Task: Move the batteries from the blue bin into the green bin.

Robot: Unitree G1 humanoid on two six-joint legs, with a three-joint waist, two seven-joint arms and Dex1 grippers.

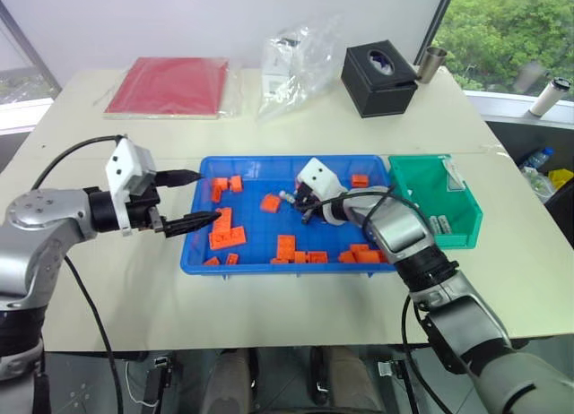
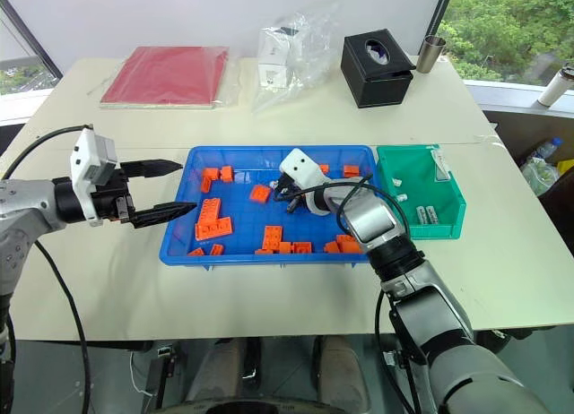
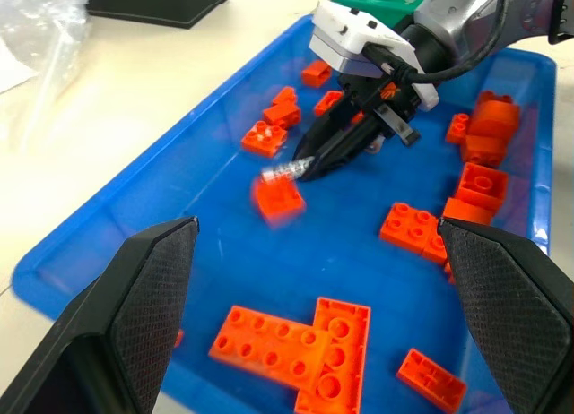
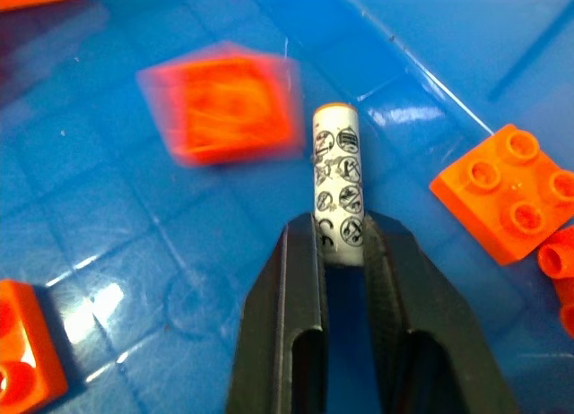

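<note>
Table (image 1: 296, 297): I see it carrying all items. Blue bin (image 1: 202, 260): centre, strewn with orange bricks (image 1: 221, 230). Green bin (image 1: 466, 219): touching the blue bin's right end, a few batteries (image 1: 439, 223) inside. Left gripper (image 1: 184, 199): fingers spread, over the blue bin's left rim. Right gripper (image 4: 341, 253): pinching one battery (image 4: 337, 185) in the blue bin.

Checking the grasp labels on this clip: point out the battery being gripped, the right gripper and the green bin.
battery (image 4: 337, 185): right wrist view, middle of its printed side.
right gripper (image 4: 342, 239): right wrist view, between its fingertips, shut on the battery.
green bin (image 1: 470, 212): left eye view, outer rim.
</note>
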